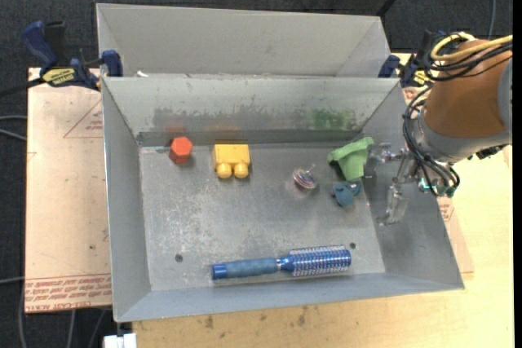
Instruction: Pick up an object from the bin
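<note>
Evidently the hand is being held low at the right of the bin, just beside a small blue piece and a green lump, probably as the nearest candidates, though whether it is clenched or released cannot be told.

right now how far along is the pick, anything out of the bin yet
Done: nothing yet; the red block, yellow block and blue brush lie on the bin floor. In hand: the tool hangs low at the bin's right side, beside the green piece and small blue piece, neither lifted. Left: the grasp and the lift out.
</note>
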Robot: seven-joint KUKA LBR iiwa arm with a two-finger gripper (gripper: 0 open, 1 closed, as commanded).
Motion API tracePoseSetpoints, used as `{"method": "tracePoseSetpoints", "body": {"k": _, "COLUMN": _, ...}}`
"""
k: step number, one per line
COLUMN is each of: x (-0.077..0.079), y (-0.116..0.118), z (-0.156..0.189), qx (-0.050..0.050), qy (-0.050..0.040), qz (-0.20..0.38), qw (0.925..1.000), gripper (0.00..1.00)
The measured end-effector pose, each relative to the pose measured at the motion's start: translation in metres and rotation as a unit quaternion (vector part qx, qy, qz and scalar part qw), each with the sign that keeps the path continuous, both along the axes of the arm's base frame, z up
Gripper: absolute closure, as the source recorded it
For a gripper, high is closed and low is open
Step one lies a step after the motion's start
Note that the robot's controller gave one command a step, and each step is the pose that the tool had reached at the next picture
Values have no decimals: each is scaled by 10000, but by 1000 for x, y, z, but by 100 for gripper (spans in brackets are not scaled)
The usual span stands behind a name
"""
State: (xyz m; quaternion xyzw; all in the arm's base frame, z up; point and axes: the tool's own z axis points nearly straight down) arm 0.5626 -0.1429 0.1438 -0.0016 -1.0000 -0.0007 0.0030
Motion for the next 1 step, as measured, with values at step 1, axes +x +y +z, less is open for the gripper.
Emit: {"method": "tracePoseSetpoints", "body": {"k": 1, "x": 44, "y": 12, "z": -74, "qx": 17, "qy": -35, "qz": 1795, "qw": 9837, "gripper": 0}}
